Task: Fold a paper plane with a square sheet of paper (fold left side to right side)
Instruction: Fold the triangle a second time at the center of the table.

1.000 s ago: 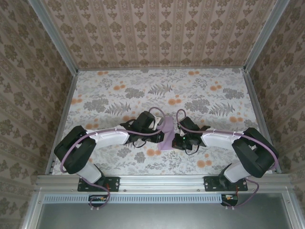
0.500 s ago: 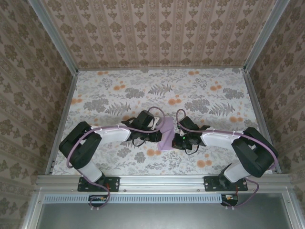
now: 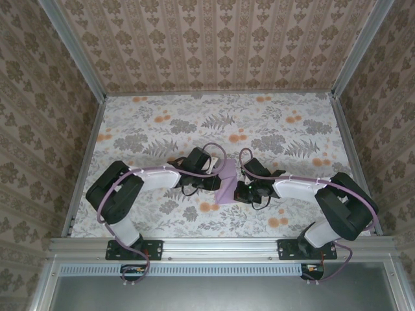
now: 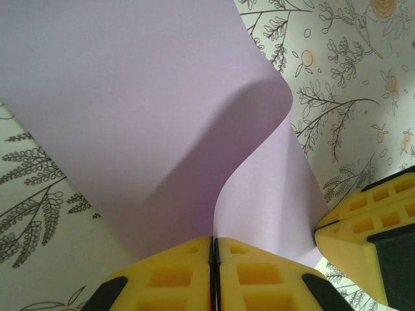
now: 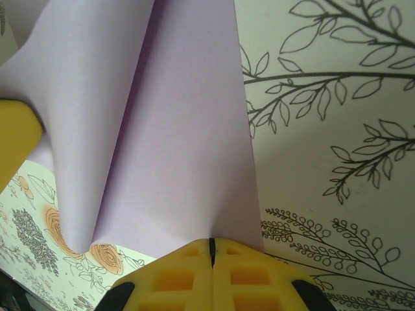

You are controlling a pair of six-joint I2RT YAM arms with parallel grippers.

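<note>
Plane: the lilac plane (image 3: 226, 183) sat at mid-table, pinched from both sides between the two grippers.
Left jaws: the left gripper (image 4: 213, 243) was closed on the plane's left edge, its yellow fingers (image 4: 168, 272) pressed together with the sheet coming out of the seam.
Right jaws: the right gripper (image 5: 211, 245) was closed on the plane's right edge, its pads meeting on the paper in the same way.
Gap between grippers: small; in the left wrist view the right gripper's yellow finger (image 4: 363, 227) stood just beside the paper's lower right corner.
Paper shape: not flat. In the left wrist view one layer bowed up and curled over in an S-bend. In the right wrist view a crease ran away from the jaws, with one flap raised on its left.
Edges: the right-hand edge ran straight across the printed cloth. The left flap's lower edge hung above an orange flower print (image 5: 97, 256).
Long axis: from above it ran near to far, leaning slightly right at the far end.
Pointing: the far end looked narrower than the near end, but I could not make out the tip.
Room: the table (image 3: 292, 129) lay bare on the far side and out to both sides. The patterned walls (image 3: 214, 45) stood well apart from the plane.
Near side: tighter, with both forearms angled inward and the front rail (image 3: 220, 245) behind them.
</note>
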